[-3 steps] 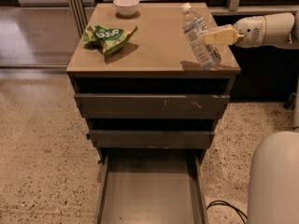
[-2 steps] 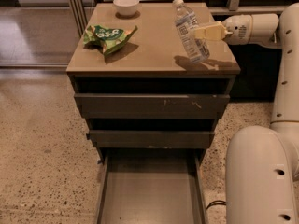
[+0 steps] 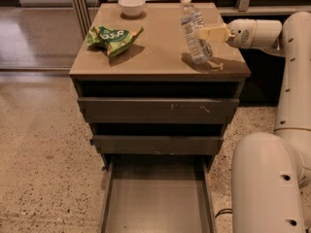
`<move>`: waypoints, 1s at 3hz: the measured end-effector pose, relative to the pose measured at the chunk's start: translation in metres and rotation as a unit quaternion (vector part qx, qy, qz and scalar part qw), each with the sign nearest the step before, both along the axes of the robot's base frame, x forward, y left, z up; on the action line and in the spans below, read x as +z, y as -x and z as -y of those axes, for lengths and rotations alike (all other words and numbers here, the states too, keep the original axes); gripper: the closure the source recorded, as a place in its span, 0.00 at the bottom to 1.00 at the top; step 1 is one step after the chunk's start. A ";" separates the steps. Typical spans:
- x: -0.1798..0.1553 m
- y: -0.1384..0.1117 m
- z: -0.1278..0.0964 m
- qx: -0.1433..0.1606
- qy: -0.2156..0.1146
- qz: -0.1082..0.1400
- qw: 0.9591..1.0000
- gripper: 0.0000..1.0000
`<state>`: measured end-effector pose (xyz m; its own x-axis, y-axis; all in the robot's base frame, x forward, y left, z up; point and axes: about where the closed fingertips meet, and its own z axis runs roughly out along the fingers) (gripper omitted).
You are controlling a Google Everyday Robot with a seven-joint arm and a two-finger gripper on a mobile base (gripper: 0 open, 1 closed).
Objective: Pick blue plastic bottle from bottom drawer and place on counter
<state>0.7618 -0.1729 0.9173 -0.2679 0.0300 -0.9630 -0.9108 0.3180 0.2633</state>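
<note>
The blue plastic bottle, clear with a white cap, stands tilted at the right side of the tan counter. Its base is at or just above the surface. My gripper comes in from the right and is shut on the bottle's middle. The bottom drawer is pulled out below, and its flat floor is bare.
A green snack bag lies on the counter's left side. A white bowl sits at the back edge. The two upper drawers are slightly open. My arm and its large link fill the right side.
My gripper has carried the bottle left and inward over the counter. The bottle has turned closer to upright and come lower toward the surface.
</note>
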 end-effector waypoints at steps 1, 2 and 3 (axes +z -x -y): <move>-0.011 -0.023 -0.003 -0.025 -0.023 0.008 0.999 1.00; -0.011 -0.023 -0.003 -0.025 -0.023 0.008 0.999 1.00; -0.013 -0.034 0.001 -0.043 -0.042 0.001 0.998 1.00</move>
<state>0.7957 -0.1737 0.9042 -0.2591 0.1338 -0.9565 -0.8813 0.3725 0.2908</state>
